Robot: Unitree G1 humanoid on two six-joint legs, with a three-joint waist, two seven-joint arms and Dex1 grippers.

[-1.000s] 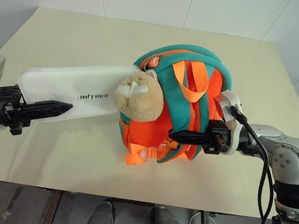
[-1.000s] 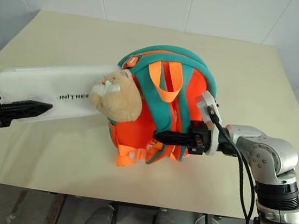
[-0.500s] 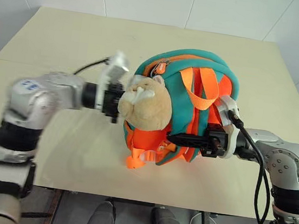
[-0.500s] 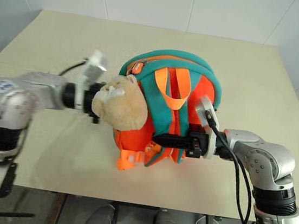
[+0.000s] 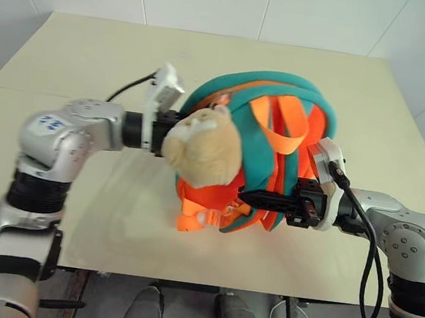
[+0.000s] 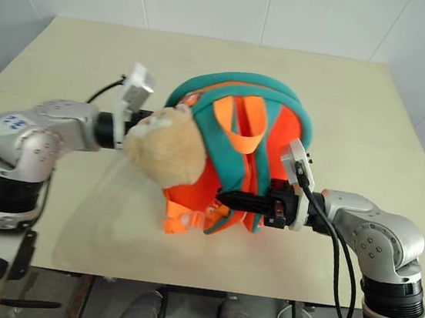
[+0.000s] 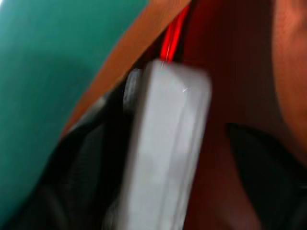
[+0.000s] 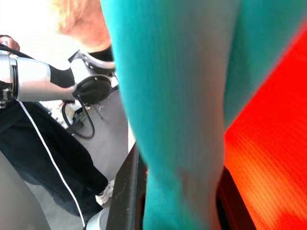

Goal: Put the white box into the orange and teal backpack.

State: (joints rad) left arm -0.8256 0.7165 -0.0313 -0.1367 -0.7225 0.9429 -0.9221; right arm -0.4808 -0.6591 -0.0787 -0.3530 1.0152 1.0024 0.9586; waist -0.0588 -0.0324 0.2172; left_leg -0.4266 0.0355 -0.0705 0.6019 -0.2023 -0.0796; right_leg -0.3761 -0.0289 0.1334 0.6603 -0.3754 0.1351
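1. The orange and teal backpack [image 5: 263,157] sits at frame centre on the bench [image 5: 94,51].
2. The white box [image 7: 165,143] lies inside its opening.
3. Left end effector [image 5: 171,127]: hidden behind the plush head [image 5: 202,146]; cannot tell.
4. Right end effector [image 5: 250,197] is clamped on a teal strap [image 8: 172,120].

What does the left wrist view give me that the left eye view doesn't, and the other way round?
Left wrist view: the white box lying inside the backpack, against its orange lining.
Left eye view: the plush animal head, the cream table, the left gripper tucked in behind the plush head, and the right gripper shut on a teal strap.
Both: the orange and teal backpack.
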